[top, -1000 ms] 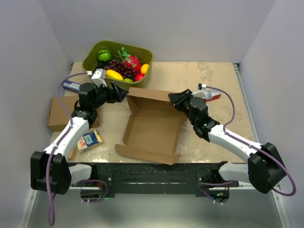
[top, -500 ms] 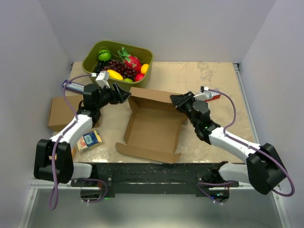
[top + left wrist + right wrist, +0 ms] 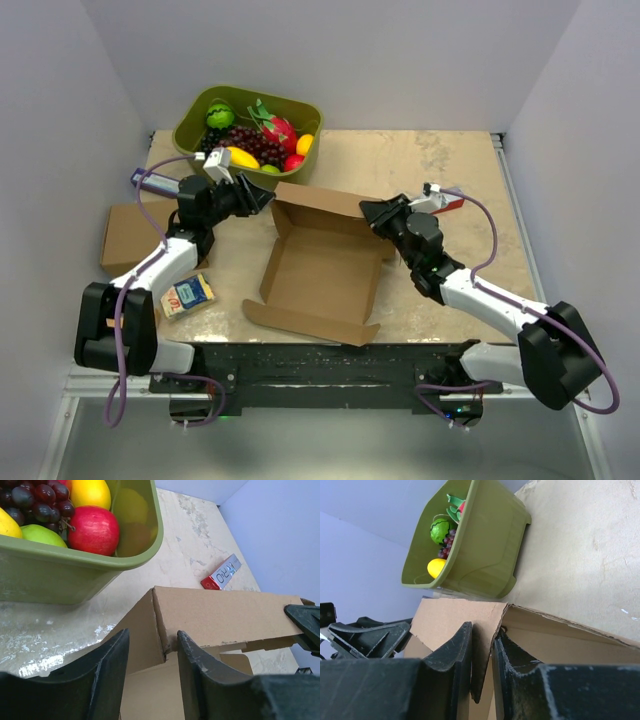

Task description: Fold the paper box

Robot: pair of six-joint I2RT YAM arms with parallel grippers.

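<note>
— While the paper box (image 3: 325, 270) lies open mid-table (image 3: 450, 280), its back wall raised at twelve o'clock, what step are you on?

— Squaring that wall's corners, I judge. My left gripper (image 3: 262, 200) sits at the box's eleven o'clock corner, and my right gripper (image 3: 370, 210) at its one o'clock corner.

— Holding anything?

— On the right, my fingers (image 3: 452, 655) are clamped on the upright cardboard flap. On the left they stand apart, straddling the corner crease with air on either side.

— How do you do it well?

— Close the left pair squarely on the side flap beside the crease. With the right grip firm so the wall cannot sag, turn both flaps inward together, gently. One-sided force could skew the box or tear a fold.

— What does one view give that another lacks?

— From above I get the layout, with the green tub (image 3: 183, 128) at eleven o'clock of the box. Only the wrist views show the gaps at my fingers. The left one also shows lettering on the small red packet (image 3: 221, 572), and the right one shows my left gripper across the wall.
</note>
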